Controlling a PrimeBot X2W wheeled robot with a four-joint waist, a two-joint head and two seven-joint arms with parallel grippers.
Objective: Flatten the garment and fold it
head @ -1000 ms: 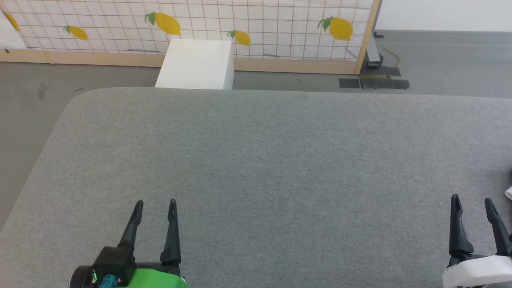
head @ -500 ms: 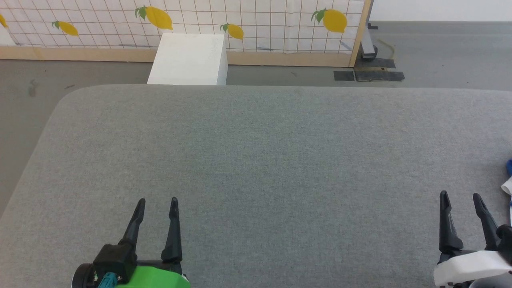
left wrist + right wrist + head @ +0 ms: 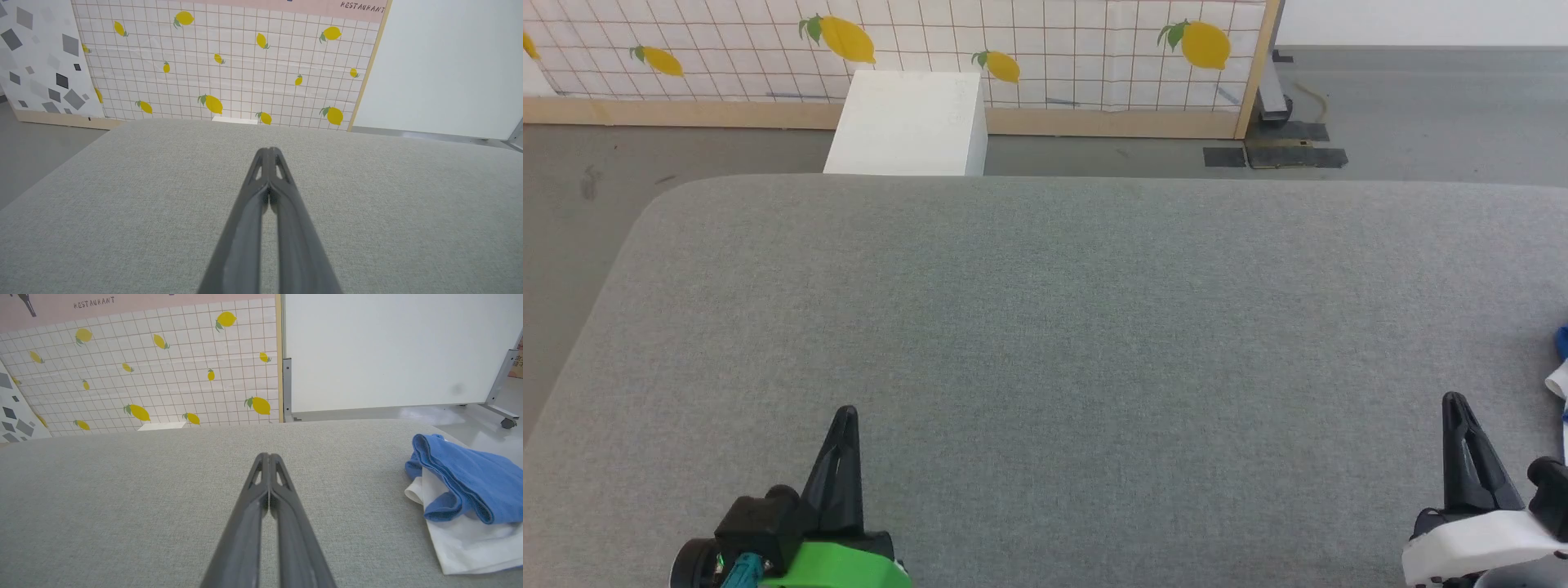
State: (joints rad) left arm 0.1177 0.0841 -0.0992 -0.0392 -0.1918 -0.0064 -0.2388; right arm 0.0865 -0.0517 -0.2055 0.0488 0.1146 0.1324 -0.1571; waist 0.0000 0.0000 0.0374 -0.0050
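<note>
The garment was sitting bunched up way over at the right end of the table. It was a blue layer flopped over white cloth, nowhere near flat. From the head camera it was just a sliver of blue and white at the picture's right border. The right wrist camera had the better look, with the heap off to the right of the fingers and well apart from them.

The right end effector was the nearer one. It was clenched with its fingers pressed together on nothing, hovering low over bare grey fabric. The left end effector was in the same state, pinched tight and empty, way across the table from the shirt.

So I'd say the step in hand was just going to fetch the thing, and nothing was flattened yet. To do it well, I'd have:

- turned at the waist first so the head camera got the whole heap
- spread the right fingers before coming in
- gone for one clean edge of the blue layer, not a stab into the middle of the pile, which risked grabbing several layers at once
- dragged it toward the middle, where both arms had room

The heap looked close to the table's edge, so a sloppy nudge outward could have tipped it off. The white box and the lemon-print screen behind were well out of the way.
</note>
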